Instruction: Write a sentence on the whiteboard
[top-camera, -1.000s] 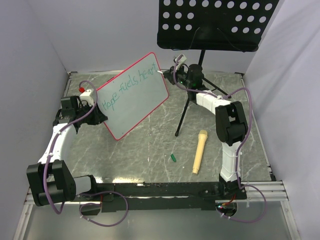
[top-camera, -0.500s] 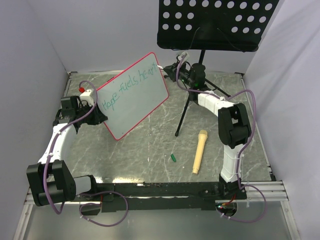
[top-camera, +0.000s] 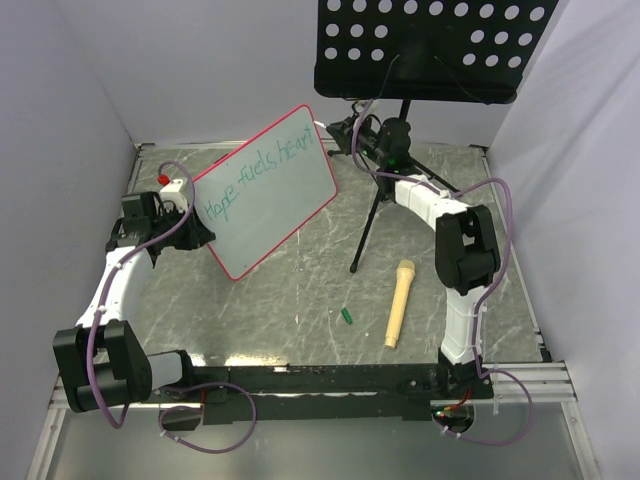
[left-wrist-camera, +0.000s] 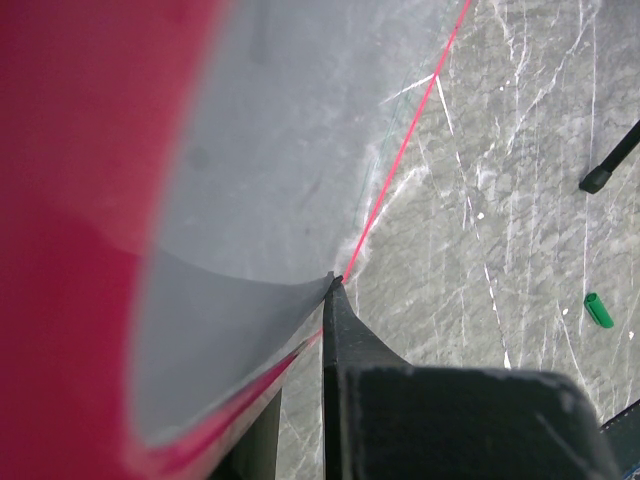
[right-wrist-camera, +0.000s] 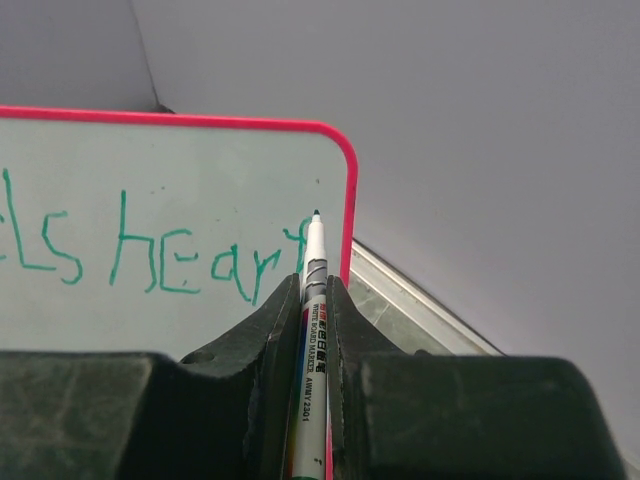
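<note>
The whiteboard (top-camera: 268, 195), white with a pink-red frame, stands tilted on the table. My left gripper (top-camera: 196, 236) is shut on its lower left edge; the left wrist view shows the frame pinched between the fingers of that gripper (left-wrist-camera: 305, 350), with the whiteboard (left-wrist-camera: 280, 150) filling the left part of the view. The sentence (top-camera: 255, 172) reads "Hope fuels heart" in teal. My right gripper (top-camera: 342, 133) is at the board's upper right corner, shut on a white marker (right-wrist-camera: 313, 262). The marker's tip points at the last letter of the sentence (right-wrist-camera: 160, 250) on the whiteboard (right-wrist-camera: 150, 160). Contact with the board cannot be told.
A black perforated music stand tray (top-camera: 430, 45) hangs over the back right, its tripod legs (top-camera: 365, 240) reaching down beside my right arm. A tan microphone-shaped object (top-camera: 398, 303) and a small green cap (top-camera: 346, 316) lie on the marbled table. Grey walls close in the sides.
My right gripper has risen a little with the marker, at the board's upper right corner. The left arm and the board have not moved.
</note>
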